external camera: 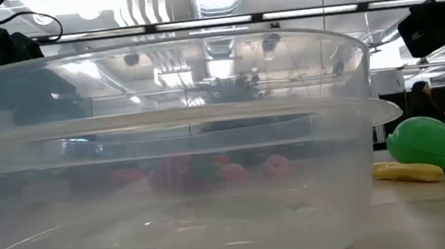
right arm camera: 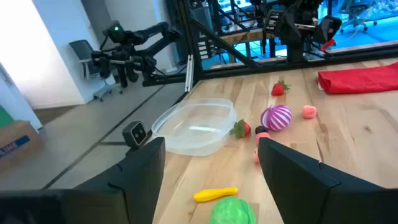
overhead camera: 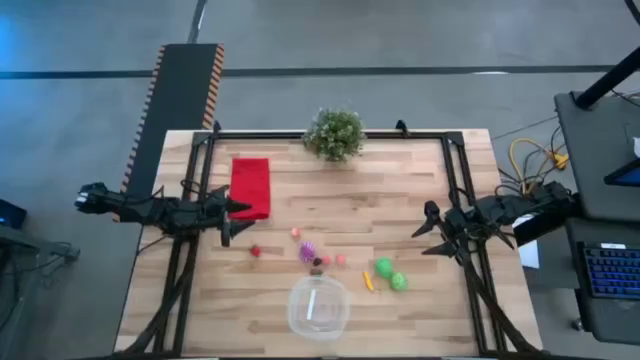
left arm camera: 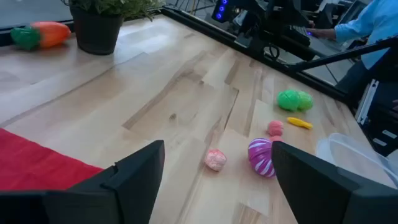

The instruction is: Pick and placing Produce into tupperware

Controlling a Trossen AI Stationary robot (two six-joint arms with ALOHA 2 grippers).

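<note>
Both grippers hung spread and empty — the green balls [overhead camera: 391, 274] just ahead of the right gripper [overhead camera: 434, 234] looked light, hard, roll-prone — pinch across the middle.

A red cloth [overhead camera: 250, 187] lies folded near the table's [overhead camera: 400, 190] left edge, a leafy potted plant [overhead camera: 334, 134] at the far edge (well apart). A keyboard [overhead camera: 610, 272] sits off-table, right.
</note>
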